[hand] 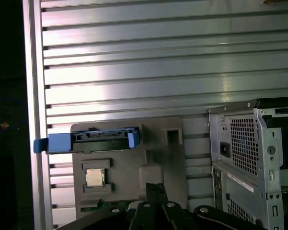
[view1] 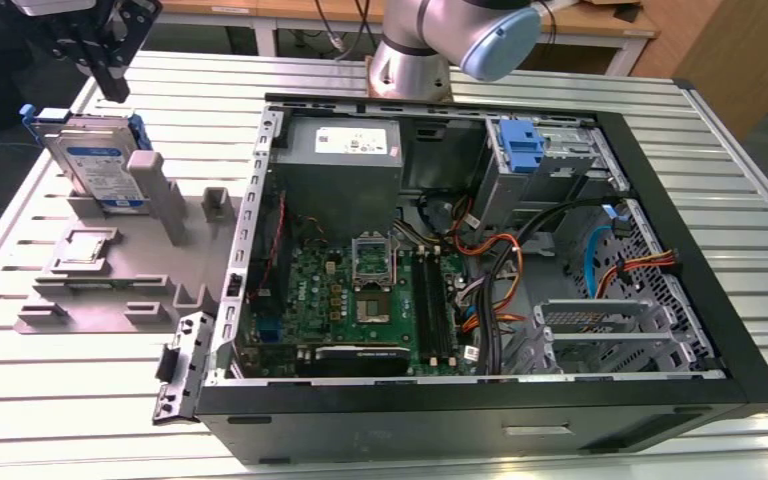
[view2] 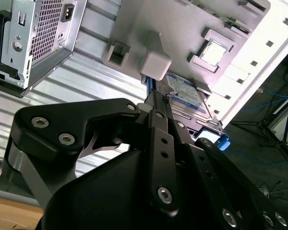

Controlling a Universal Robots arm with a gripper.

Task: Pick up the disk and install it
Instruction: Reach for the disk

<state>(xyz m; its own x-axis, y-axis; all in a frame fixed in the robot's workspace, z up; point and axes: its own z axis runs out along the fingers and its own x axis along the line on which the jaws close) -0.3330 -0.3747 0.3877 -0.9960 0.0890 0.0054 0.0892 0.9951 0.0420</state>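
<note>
Hovering over the exterior view's upper left corner of the slatted metal desk (view1: 64, 400), the pincer (view1: 113, 88) is pointed straight down. Its fingers are pressed together with nothing held between them. The arm (view1: 451, 40) is seen behind the open computer case (view1: 704, 330), and its wrist is carried out to the exterior view's left of that case.

The disk (view1: 97, 165), a silver hard drive with a white-and-blue label in a blue carrier, is stood on edge in a slot of the grey holder block (view1: 117, 290). It is not touched by the pincer, which is poised just above its upper edge.

In the first wrist view the disk (hand: 103, 139) is looked down upon edge-on, and the closed fingertips (hand: 151, 194) are seen against the holder block (hand: 129, 167). In the second wrist view the pincer (view2: 153, 98) is seen in front of the disk (view2: 185, 93), close to a grey post (view2: 156, 64) of the holder block (view2: 182, 28).

A processor chip (view1: 84, 250) is seated in a recess of the block. Inside the case a power supply (view1: 344, 150), a motherboard (view1: 357, 300) and a bare blue bracket (view1: 524, 150) are visible.
</note>
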